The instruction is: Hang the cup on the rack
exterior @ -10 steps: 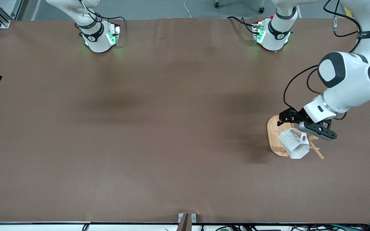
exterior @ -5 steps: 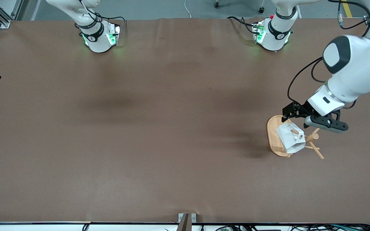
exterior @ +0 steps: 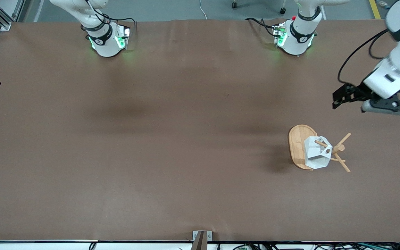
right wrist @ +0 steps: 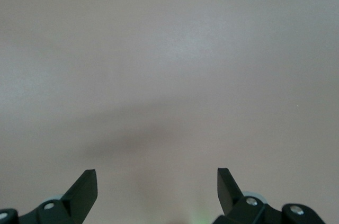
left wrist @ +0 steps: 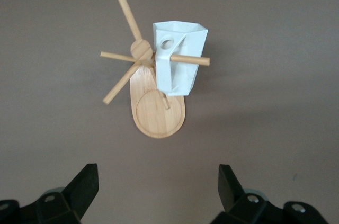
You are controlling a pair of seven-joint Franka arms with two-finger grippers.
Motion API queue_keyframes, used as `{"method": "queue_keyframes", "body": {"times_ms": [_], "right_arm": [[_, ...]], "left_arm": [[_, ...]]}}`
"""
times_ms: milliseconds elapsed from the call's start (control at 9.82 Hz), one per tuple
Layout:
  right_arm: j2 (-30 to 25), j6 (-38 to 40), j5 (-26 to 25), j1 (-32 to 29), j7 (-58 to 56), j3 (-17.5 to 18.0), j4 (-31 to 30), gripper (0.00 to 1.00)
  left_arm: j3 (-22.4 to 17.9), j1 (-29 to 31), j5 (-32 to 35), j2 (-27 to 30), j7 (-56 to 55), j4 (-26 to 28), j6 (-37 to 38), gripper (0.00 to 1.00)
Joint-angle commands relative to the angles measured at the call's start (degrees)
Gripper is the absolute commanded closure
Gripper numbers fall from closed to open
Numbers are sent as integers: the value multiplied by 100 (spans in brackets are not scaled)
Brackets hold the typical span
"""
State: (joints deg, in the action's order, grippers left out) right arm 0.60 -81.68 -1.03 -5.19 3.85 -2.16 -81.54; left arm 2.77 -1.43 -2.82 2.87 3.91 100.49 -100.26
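The white faceted cup (exterior: 315,157) hangs by its pierced tab handle on a peg of the wooden rack (exterior: 297,143), mouth tilted sideways over the oval base. In the left wrist view the cup (left wrist: 180,73) sits on a peg of the rack (left wrist: 159,118) with nothing touching it. My left gripper (exterior: 390,107) is open and empty, up in the air over bare table toward the left arm's end, well apart from the rack; its fingers (left wrist: 87,181) stand wide apart. My right gripper (right wrist: 157,184) is open and empty over bare table and is out of the front view.
The brown table cover (exterior: 172,139) spreads across the whole table. The arms' bases (exterior: 107,38) stand along the edge farthest from the front camera. A small metal bracket (exterior: 202,236) sits at the nearest edge.
My left gripper rose and drew away from the rack toward the left arm's end. The cup settled on its peg. The right arm has not moved.
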Motion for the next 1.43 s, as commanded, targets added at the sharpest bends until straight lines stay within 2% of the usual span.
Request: {"method": "queue_keyframes", "body": {"times_ms": [0,305,611,1018,1323], "right_arm": [[-34,3,15,-87,-78,49,-11,0],[-34,-6,15,-87,-78,49,-11,0],[-34,-6,15,-87,-78,49,-11,0],[-34,3,6,-87,-78,49,-11,0],[-34,3,15,-87,-78,49,-11,0]], "left_arm": [[13,-51,62,-33,-40,-355,656,0],[153,176,115,327,-66,-303,1051,0],[539,450,342,539,-380,-241,1123,0],[628,450,545,548,-558,-302,1123,0],[549,477,467,171,-479,-749,1131,0]]}}
